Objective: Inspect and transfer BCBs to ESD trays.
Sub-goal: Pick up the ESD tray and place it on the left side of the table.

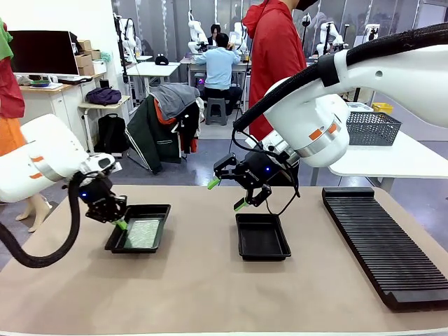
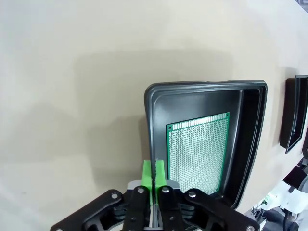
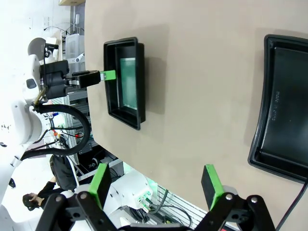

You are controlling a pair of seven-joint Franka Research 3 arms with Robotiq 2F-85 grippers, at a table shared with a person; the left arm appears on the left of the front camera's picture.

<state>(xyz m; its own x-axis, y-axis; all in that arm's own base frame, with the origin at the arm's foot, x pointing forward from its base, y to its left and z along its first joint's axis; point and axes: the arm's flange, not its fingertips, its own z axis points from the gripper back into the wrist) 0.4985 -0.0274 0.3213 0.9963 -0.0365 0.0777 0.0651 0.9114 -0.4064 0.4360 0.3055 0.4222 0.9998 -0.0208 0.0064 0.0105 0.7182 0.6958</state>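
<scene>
Closest to the front camera lies a bare stretch of beige matte tabletop [image 1: 210, 294]. Beyond it, side by side but well apart, sit two shallow black rectangular plastic trays with flared rims.

The left tray [image 1: 158, 208] holds a thin, flat, pale green rectangular board [image 1: 143, 233], lying flat on the tray floor. In the left wrist view the board shows as a green sheet covered in a fine grid of holes.

A white robot arm on the left ends in a black two-finger tool with green pads, the left tool [image 1: 120, 223]. Its pads are pressed flat together with the tray's rim pinched between them. The tips sit at the tray's left rim, beside the board rather than on it.

The right tray [image 1: 262, 238] is empty. The right tool [image 1: 227, 194] hangs above its far rim, fingers spread fully wide and holding nothing.

A long black ribbed slotted rack [image 1: 381, 241] lies along the right side of the tabletop. A person in a red hooded top [image 1: 276, 63] stands at the far side.

Judging by this layout, one board is delivered and the second tray awaits its own, so the task looks about half done. The next move likely asks the left tool to drag the tray, with the board in it, further left across the table. The right tool would then need to take a thin board by its edges and keep it level going into the empty tray.
</scene>
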